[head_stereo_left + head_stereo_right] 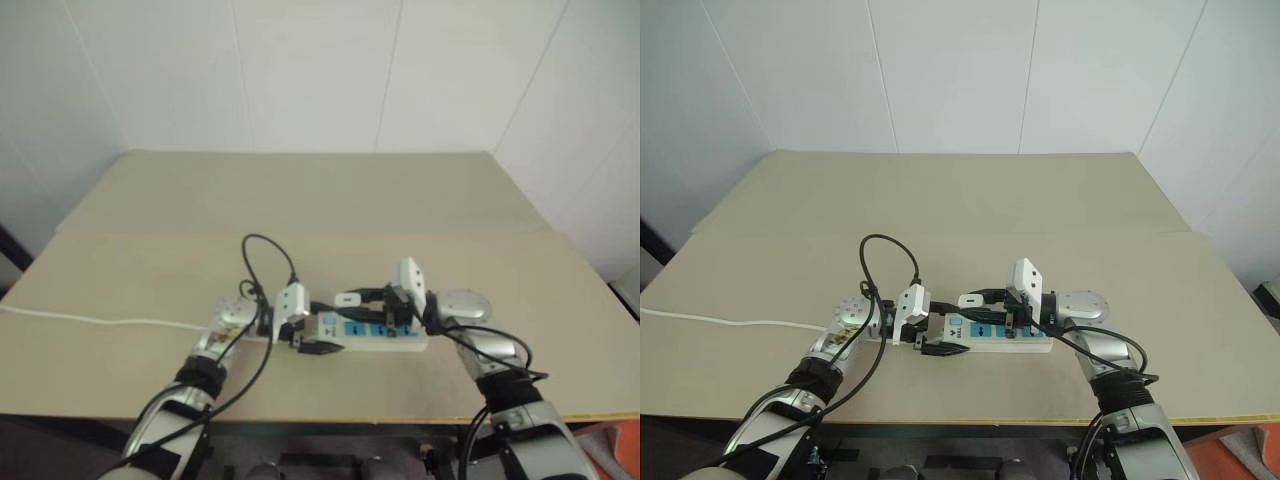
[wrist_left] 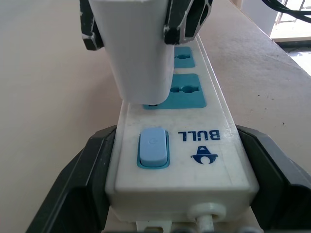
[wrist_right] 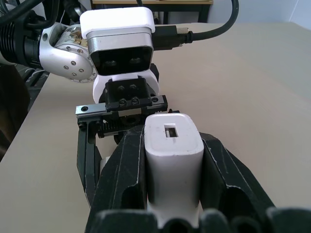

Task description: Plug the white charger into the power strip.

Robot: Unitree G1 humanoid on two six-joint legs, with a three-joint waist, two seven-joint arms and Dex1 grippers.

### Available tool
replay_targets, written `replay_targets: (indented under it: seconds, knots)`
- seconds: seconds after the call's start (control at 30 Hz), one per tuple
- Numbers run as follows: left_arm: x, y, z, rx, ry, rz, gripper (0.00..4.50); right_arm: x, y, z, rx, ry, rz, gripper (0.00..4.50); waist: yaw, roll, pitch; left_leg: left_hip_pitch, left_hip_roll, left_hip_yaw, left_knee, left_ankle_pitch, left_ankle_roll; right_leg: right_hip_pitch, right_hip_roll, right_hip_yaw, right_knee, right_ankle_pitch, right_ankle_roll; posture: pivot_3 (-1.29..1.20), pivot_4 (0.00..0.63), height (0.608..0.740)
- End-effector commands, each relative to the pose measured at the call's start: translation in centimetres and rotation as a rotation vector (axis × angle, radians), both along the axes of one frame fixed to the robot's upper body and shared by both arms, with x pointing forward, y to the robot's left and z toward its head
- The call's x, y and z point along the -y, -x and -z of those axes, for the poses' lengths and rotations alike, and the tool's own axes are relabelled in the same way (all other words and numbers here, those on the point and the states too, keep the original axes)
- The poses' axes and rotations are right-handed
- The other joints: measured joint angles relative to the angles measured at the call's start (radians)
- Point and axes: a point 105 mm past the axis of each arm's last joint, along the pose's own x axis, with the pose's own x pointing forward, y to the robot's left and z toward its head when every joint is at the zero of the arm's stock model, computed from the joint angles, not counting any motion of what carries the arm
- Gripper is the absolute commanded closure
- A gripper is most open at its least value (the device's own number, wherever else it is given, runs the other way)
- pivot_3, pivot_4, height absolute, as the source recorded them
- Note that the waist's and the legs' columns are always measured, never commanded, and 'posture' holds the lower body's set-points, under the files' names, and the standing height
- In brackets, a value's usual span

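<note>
Black fingers of our right gripper (image 3: 174,194) pinch the white charger (image 3: 173,160) by its two sides, its port end facing the wrist camera. We see the charger standing over the power strip (image 2: 180,145), its lower end at the blue socket face next to the switch; we cannot tell whether the prongs are seated. Our left gripper (image 2: 182,179) clamps the switch end of the power strip, one finger on each long side. The strip lies on the beige table (image 1: 300,200) near its front edge, and its thin white cord (image 1: 90,320) trails off toward our left.
</note>
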Motion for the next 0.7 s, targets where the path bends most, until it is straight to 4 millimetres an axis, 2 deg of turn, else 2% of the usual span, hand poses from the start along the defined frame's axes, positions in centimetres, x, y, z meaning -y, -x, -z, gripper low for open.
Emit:
replay_targets:
  seconds: [0.03, 0.27, 0.43, 0.7]
  knots:
    - [-0.2, 0.2, 0.3, 0.001, -0.04, 0.02, 1.22, 1.4, 0.1, 2.4, -0.08, 0.057, 0.044, 3.33, 0.0, 0.0, 0.0, 0.0, 0.0, 0.0, 0.0, 0.0, 0.0, 0.0, 0.0, 0.0, 0.0, 0.0, 0.0, 0.0, 0.15, 0.74]
    - [-0.1, 0.1, 0.2, -0.002, -0.037, 0.02, 1.22, 2.5, 0.1, 2.6, -0.119, 0.046, 0.063, 3.33, 0.002, 0.0, 0.0, 0.0, 0.0, 0.0, 0.0, 0.0, 0.0, 0.0, 0.0, 0.0, 0.0, 0.0, 0.0, 0.0, 0.15, 0.74]
    - [-0.2, 0.0, 0.0, -0.002, -0.039, 0.028, 1.22, 3.2, 0.6, 3.2, -0.16, 0.096, 0.007, 3.33, 0.007, 0.0, 0.0, 0.0, 0.0, 0.0, 0.0, 0.0, 0.0, 0.0, 0.0, 0.0, -0.001, 0.0, 0.0, 0.0, 0.15, 0.74]
    - [-0.2, -0.3, -0.6, -0.004, -0.029, 0.022, 1.22, 4.2, 0.0, 3.2, -0.161, 0.133, 0.016, 3.33, 0.007, 0.0, 0.0, -0.001, 0.0, 0.0, 0.0, 0.0, 0.0, 0.0, 0.0, 0.0, -0.001, 0.0, 0.0, 0.0, 0.15, 0.74]
